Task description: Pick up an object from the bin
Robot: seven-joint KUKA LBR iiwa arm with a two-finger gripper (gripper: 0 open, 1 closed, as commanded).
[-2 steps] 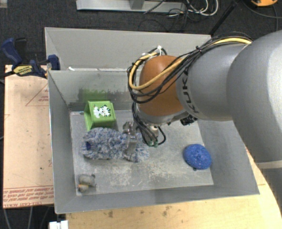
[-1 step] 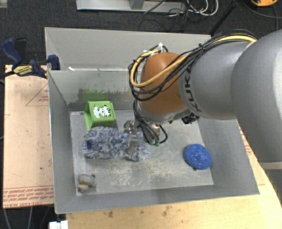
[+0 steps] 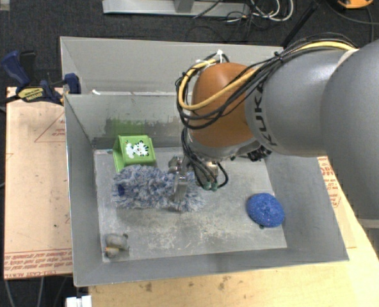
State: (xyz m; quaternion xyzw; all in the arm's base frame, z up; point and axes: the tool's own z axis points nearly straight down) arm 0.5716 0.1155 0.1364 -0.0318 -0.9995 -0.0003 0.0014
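One shaggy blue-and-white mop-like tuft (image 3: 145, 187) lies mid-bin under the gripper (image 3: 178, 184); its opening cannot be told

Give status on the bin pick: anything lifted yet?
Done: pincer is down at the right end of the fluffy blue-and-white cloth. In hand: nothing visibly lifted; the cloth lies on the bin floor. Left: secure grip, lift out.

A green box (image 3: 134, 152), blue ball (image 3: 265, 210), perhaps a pebble (image 3: 116, 243).
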